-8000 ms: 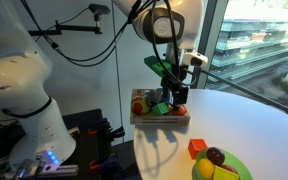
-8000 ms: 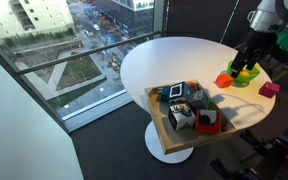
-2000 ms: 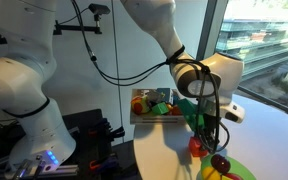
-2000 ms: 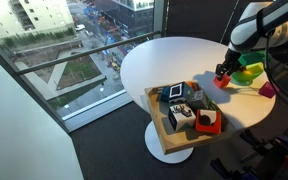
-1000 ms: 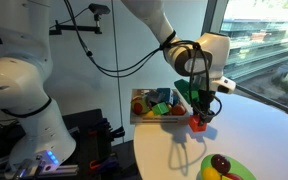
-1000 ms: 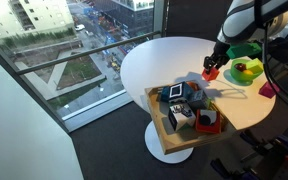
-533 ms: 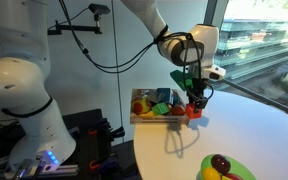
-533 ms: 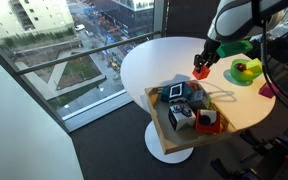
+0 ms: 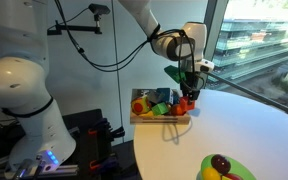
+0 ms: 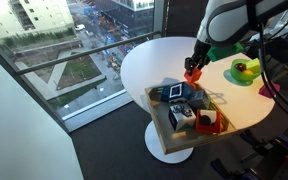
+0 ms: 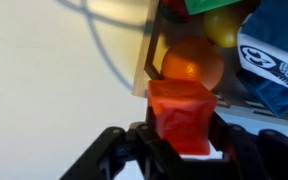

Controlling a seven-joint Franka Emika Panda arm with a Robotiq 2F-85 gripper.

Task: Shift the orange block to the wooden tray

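Now the tool (image 9: 187, 98) is closed on the orange block (image 11: 181, 112), holding it in the air — the edge of the wooden tray (image 9: 160, 120) lies just beneath and ahead. Carry step, I judge; next calls for reaching over a free spot, lowering, releasing.

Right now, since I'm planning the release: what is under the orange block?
In the wrist view, the orange block, held in the pincer, hangs over the wooden tray at its edge, with a round orange toy beyond. The block covers the spot straight beneath.
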